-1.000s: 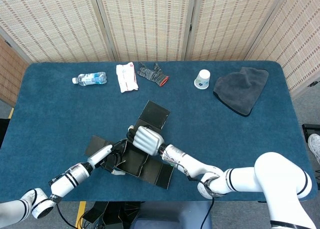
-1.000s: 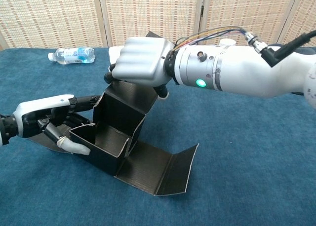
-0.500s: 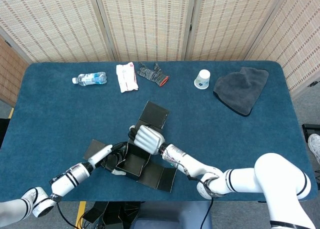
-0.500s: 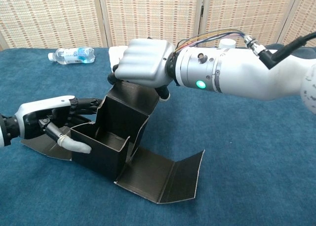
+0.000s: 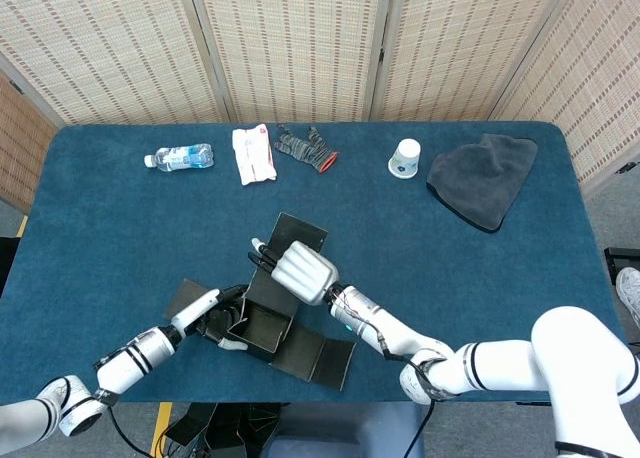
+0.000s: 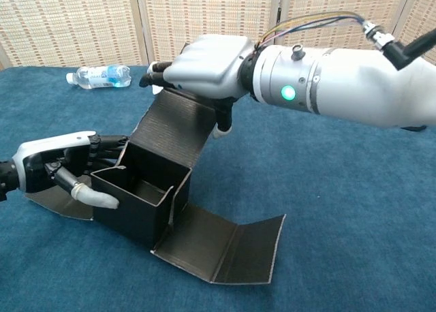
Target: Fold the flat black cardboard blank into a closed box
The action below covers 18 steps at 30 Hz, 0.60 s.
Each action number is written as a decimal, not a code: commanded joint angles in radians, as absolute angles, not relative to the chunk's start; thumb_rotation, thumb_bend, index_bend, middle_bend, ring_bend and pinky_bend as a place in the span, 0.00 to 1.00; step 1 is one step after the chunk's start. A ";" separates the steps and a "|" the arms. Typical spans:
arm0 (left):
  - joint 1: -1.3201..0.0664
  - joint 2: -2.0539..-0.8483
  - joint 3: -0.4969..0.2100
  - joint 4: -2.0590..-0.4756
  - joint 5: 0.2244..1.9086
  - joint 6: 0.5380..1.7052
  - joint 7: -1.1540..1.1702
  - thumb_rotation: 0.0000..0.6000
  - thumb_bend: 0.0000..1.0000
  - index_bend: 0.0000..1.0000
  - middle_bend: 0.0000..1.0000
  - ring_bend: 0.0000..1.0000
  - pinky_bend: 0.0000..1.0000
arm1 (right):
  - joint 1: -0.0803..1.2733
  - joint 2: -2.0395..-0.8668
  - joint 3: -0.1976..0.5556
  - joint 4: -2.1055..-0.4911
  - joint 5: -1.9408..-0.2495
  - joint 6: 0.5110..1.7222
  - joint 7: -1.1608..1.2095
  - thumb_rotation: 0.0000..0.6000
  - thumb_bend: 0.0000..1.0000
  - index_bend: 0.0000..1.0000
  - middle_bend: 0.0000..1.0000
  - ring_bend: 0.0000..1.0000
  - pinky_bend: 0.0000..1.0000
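Right hand [image 5: 302,270] from the head view is sitting on top of the tall back flap [image 5: 290,240] of the black cardboard blank [image 5: 262,320], fingers draped over its top edge and gripping it. Half a second back that flap stood steeper; now it's tipped away from the tub, so the lid panel looks opened out, not closing yet. Just below and left of that hand, the left hand [image 5: 213,318] is pressed against the box's side wall, thumb hooked along the front.

Chest view shows it better: right hand [image 6: 204,67] clamps the flap's upper edge, with the half-formed tub [image 6: 139,193] directly under it. Left hand [image 6: 61,169] braces the wall, fingers curled onto the cardboard. One side panel [image 6: 225,247] lies flat on the table [image 6: 354,210] below the right hand. I'd say walls are up, lid and that panel still need folding.
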<state>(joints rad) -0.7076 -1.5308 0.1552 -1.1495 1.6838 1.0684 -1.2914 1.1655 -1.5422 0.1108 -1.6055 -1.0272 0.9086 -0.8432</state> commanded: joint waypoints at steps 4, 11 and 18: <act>-0.700 -1.513 0.154 -1.155 1.674 1.080 -1.310 1.00 0.00 0.19 0.29 0.53 0.59 | 1.051 -1.436 0.159 -1.697 -1.106 0.965 -0.559 1.00 0.01 0.00 0.02 0.74 1.00; -0.694 -1.492 0.146 -1.168 1.652 1.074 -1.327 1.00 0.00 0.19 0.29 0.56 0.59 | 0.965 -1.370 0.168 -1.740 -1.205 1.021 -0.356 1.00 0.01 0.00 0.03 0.74 1.00; -0.702 -1.425 0.121 -1.220 1.625 1.067 -1.419 1.00 0.00 0.18 0.29 0.58 0.59 | 0.845 -1.321 0.104 -1.734 -1.373 1.125 -0.164 1.00 0.01 0.00 0.05 0.74 1.00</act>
